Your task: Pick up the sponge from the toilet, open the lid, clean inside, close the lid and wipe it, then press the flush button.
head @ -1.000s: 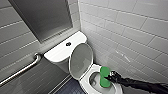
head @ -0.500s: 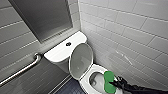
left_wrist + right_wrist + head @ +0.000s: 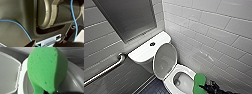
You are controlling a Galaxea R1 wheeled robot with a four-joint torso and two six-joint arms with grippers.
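Note:
The white toilet point(image 3: 168, 83) stands in the corner with its lid point(image 3: 165, 61) raised against the tank point(image 3: 142, 52). The dark flush button point(image 3: 152, 44) sits in the middle of the tank top. My right gripper point(image 3: 204, 86) comes in from the lower right, shut on the bright green sponge point(image 3: 199, 81). It holds the sponge at the right side of the bowl's rim. In the right wrist view the sponge point(image 3: 46, 69) hangs large over the open bowl, with the raised lid point(image 3: 8, 74) beside it. The left wrist view looks onto the robot's own dark body and a blue cable point(image 3: 18, 26).
A metal grab bar point(image 3: 106, 70) runs along the left wall. White tiled walls point(image 3: 214, 37) close in behind and to the right of the toilet. A grey panel point(image 3: 129, 17) hangs above the tank. Dark floor point(image 3: 152, 87) shows left of the bowl.
My right gripper has carried the sponge to the right, from over the middle of the bowl to its right rim. The toilet and lid have not moved.

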